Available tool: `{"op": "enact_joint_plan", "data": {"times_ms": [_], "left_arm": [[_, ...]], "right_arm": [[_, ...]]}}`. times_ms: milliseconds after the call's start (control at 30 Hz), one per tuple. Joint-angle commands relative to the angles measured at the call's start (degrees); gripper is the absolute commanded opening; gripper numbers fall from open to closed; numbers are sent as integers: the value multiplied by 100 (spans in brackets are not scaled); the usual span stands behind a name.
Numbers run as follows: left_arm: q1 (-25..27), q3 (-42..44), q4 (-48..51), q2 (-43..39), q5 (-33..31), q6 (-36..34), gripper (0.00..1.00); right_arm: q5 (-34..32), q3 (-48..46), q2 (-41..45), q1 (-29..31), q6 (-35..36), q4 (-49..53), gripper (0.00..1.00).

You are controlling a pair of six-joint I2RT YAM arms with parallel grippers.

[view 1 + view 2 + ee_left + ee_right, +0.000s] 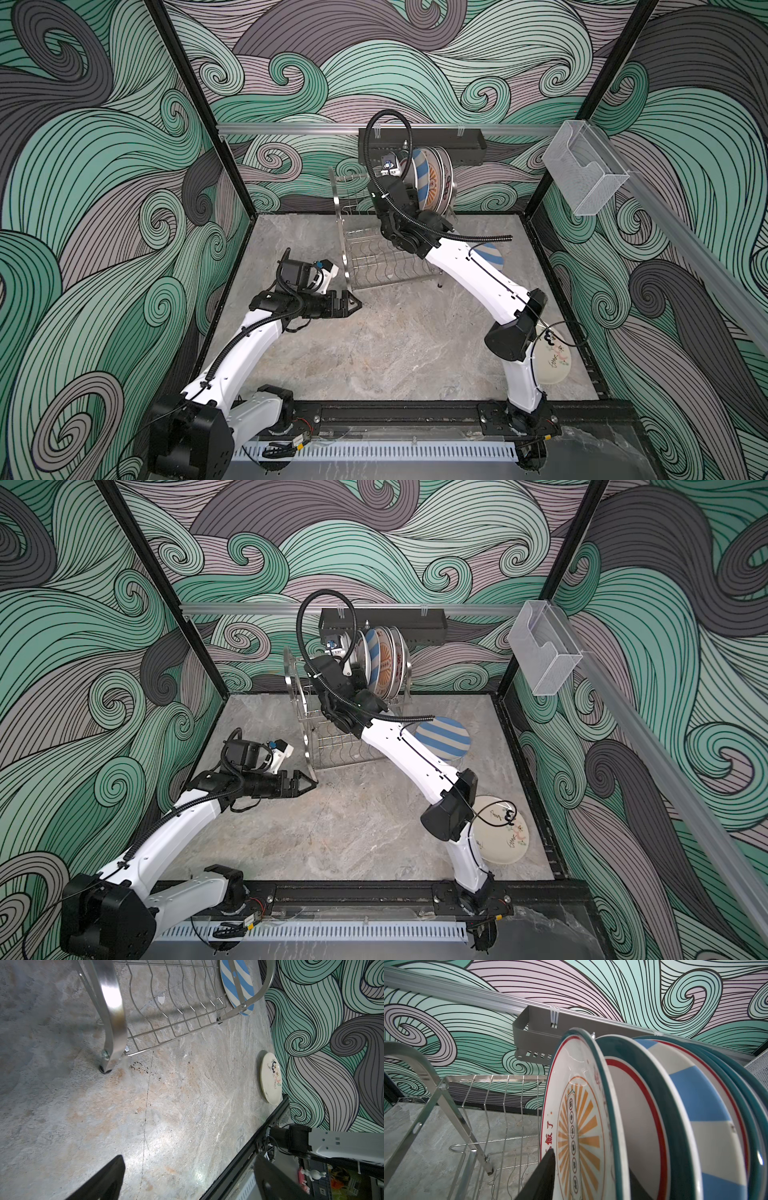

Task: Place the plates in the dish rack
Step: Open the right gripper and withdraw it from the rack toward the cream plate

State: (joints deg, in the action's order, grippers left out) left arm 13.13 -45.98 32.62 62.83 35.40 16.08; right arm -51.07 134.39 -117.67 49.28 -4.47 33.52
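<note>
The dish rack (365, 262) (328, 746) (446, 1093) stands at the back of the table. Several plates (432, 178) (384, 663) stand on edge in its upper tier. My right gripper (591, 1162) (409, 195) is open at that row. Its fingers stand on either side of the nearest plate, the orange sunburst plate (581, 1115). A blue-striped plate (444, 737) (236, 985) lies flat on the table to the right of the rack. A cream plate (503, 833) (270, 1078) lies near the right wall. My left gripper (187, 1184) (353, 305) is open and empty beside the rack's front left leg (110, 1051).
A long black perforated tray (419, 145) hangs on the back rail, just behind the rack. A white mesh box (582, 170) hangs on the right rail. My right arm (478, 282) passes over the striped plate and part of the cream plate. A black rail (395, 415) runs along the table's front edge.
</note>
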Motion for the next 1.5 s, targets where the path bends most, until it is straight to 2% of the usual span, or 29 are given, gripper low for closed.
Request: {"op": "enact_joint_plan", "data": {"times_ms": [0,100,367,400,433,500,733,933,1100,1333,1467], "left_arm": [[-30,-230,130,4,15,-78,99],[-34,-228,130,-16,11,-87,99],[-50,-250,73,-6,-11,-94,99],[-54,-254,69,-4,-14,-92,99],[-54,-254,61,1,-15,-88,99],[-51,-273,36,7,-7,-94,99],[-47,-273,-123,10,44,-44,99],[-20,-180,-709,19,254,307,98],[57,-186,-893,-3,141,363,99],[71,-125,-670,-128,-40,138,99],[83,-80,-552,-189,-101,134,98]], "right_arm": [[252,172,249,-32,141,107,48],[461,184,326,-32,253,155,54],[494,253,760,-41,694,337,57],[488,206,843,-41,745,346,58],[479,109,969,-36,784,355,62],[507,-215,1270,-48,816,357,64],[1199,-2286,2764,-512,152,290,66],[1447,-3834,3973,-896,-360,262,67],[1398,-5626,5132,-1176,-792,264,67],[1876,-7613,6434,-2133,-1981,814,68],[2594,-8530,7087,-2777,-2612,790,67]]}}
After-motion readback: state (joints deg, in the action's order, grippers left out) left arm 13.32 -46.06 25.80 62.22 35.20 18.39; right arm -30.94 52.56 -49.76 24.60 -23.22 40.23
